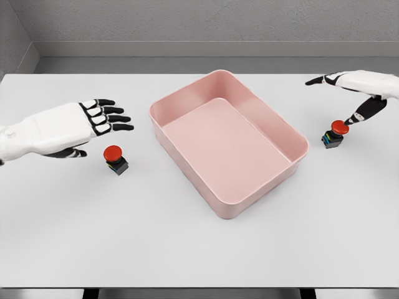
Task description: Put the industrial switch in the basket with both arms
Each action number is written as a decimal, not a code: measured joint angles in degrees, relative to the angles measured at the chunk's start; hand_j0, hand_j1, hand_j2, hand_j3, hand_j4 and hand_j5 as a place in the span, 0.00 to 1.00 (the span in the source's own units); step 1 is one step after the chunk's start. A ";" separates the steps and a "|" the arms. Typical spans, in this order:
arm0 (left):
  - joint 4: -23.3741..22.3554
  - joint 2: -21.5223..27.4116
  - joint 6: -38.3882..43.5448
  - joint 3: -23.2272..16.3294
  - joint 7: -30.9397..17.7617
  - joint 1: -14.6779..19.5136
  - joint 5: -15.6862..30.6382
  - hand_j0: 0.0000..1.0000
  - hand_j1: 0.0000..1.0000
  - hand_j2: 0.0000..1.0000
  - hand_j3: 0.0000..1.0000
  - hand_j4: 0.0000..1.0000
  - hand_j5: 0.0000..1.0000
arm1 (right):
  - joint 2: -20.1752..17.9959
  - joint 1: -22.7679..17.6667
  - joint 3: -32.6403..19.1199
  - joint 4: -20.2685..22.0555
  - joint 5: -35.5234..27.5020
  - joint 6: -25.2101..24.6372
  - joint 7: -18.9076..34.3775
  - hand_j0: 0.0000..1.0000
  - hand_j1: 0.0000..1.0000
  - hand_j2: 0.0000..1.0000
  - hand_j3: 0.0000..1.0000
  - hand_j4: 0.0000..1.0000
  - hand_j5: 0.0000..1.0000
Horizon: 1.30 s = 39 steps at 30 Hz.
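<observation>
1. A pink rectangular plastic basket (293, 140) is sitting in the middle of the white table (187, 249), turned at an angle.
2. The left hand (93, 121) is hovering with its black-tipped fingers stretched flat, holding nothing, just above and left of a red-capped industrial switch on a black base (115, 159).
3. The right hand (365, 93) is hanging spread open and empty, one finger pointing down close beside a second red-capped switch (335, 133), right of the basket.
</observation>
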State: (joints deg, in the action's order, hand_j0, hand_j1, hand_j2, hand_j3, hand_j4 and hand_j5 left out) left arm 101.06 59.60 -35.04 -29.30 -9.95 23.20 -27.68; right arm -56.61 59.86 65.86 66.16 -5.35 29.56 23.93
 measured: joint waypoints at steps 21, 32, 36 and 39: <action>-0.01 -2.12 -0.01 -3.74 -0.35 1.23 -6.06 1.00 1.00 1.00 1.00 1.00 1.00 | -5.41 0.17 6.52 0.23 0.52 -2.62 -6.22 1.00 1.00 1.00 1.00 1.00 1.00; -0.96 -3.65 -0.01 -4.52 -0.50 1.41 -10.40 1.00 1.00 1.00 1.00 1.00 1.00 | -1.29 0.08 9.59 0.95 0.57 -6.03 -5.04 1.00 1.00 1.00 1.00 1.00 1.00; -2.77 -3.98 -0.01 -4.44 -0.43 2.28 -10.11 1.00 1.00 1.00 1.00 1.00 1.00 | -1.01 0.09 10.02 0.91 0.57 -6.22 -4.71 1.00 1.00 1.00 1.00 1.00 1.00; -5.22 -5.22 -0.01 -4.46 -0.39 2.81 -10.10 1.00 1.00 1.00 1.00 1.00 1.00 | -0.82 0.09 10.53 0.90 0.57 -6.27 -4.49 1.00 1.00 1.00 1.00 1.00 1.00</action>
State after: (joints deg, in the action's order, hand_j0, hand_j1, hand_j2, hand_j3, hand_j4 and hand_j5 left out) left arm 95.84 54.38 -35.05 -33.76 -10.34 26.02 -37.78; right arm -57.44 59.94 76.39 67.06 -4.78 23.29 19.44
